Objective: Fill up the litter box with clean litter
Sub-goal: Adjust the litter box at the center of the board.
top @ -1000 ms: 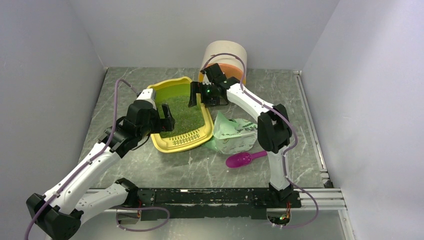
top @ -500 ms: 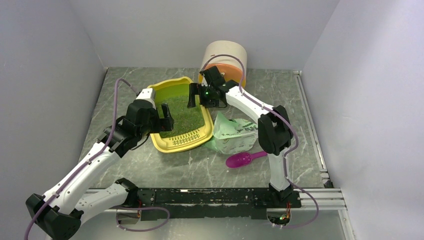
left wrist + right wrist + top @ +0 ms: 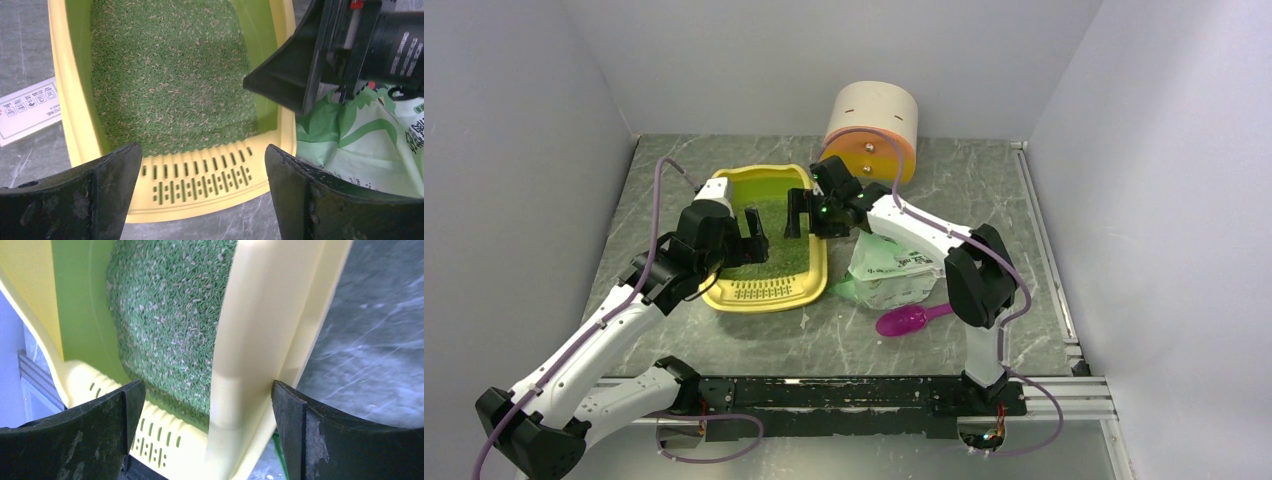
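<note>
The yellow litter box [image 3: 769,292] lies mid-table with its slotted grille end toward the arms. Greenish-grey litter [image 3: 774,255] covers its floor. My left gripper [image 3: 751,224] hovers open over the box's left part; in the left wrist view the grille [image 3: 200,177] and the litter [image 3: 170,75] lie below the left gripper [image 3: 202,195], which holds nothing. My right gripper [image 3: 804,214] stands open at the box's right wall. In the right wrist view the wall's rim [image 3: 260,340] runs between the spread jaws of the right gripper [image 3: 207,435], beside the litter [image 3: 170,315].
A pale green and white bag [image 3: 892,268] lies right of the box, with a magenta scoop [image 3: 909,318] in front of it. A round beige-and-orange cabinet [image 3: 874,125] stands at the back. A white card [image 3: 27,107] lies left of the box.
The litter box has swung round and slid left and nearer, its grille end now square to the arms. My right gripper moved left and nearer with it. The left gripper barely moved.
</note>
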Robot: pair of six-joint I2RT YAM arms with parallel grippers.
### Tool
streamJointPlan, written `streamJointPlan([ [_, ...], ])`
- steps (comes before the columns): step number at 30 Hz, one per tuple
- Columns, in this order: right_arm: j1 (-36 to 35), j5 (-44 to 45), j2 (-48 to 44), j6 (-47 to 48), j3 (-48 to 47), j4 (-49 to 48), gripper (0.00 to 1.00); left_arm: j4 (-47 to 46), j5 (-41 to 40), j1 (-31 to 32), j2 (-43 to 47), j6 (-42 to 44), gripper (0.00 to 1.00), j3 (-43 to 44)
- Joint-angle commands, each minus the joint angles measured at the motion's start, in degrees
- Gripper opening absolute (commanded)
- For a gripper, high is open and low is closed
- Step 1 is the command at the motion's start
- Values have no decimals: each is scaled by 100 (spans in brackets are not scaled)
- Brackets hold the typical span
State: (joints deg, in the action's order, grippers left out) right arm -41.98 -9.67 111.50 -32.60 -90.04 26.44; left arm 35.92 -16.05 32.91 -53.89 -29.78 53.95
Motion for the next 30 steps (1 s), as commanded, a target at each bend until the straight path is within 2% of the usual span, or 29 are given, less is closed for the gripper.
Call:
streamJointPlan([
  [1, -415, -326, -210, -315, 119, 25, 100, 61, -156, 32, 95, 9, 97, 136],
  [8, -452, 673, -369, 386, -686, 888, 100, -54, 78, 32, 136, 60, 97, 64],
  [11, -452, 1160, -770, 934, -930, 1013, 100, -182, 302, 27, 225, 145, 97, 39],
  [14, -428, 2085, -1352, 1268, -792, 958, 100, -376, 559, 32, 334, 293, 97, 6],
  [19, -204, 3462, -2769, 1524, 406, 494, 100, -897, 1446, 32, 421, 787, 95, 3],
  [24, 319, 4034, -4719, 1491, 2232, -252, 100, -1668, 2841, 189, 24, 1439, 88, 272],
  [26, 564, 4262, -5296, 1266, 2807, -201, 100, -1795, 2847, 618, -286, 1735, 86, 564],
  [30, 630, 4484, -6128, 1136, 3427, -25, 100, -1852, 2250, 1819, -1011, 2531, 86, 1243],
])
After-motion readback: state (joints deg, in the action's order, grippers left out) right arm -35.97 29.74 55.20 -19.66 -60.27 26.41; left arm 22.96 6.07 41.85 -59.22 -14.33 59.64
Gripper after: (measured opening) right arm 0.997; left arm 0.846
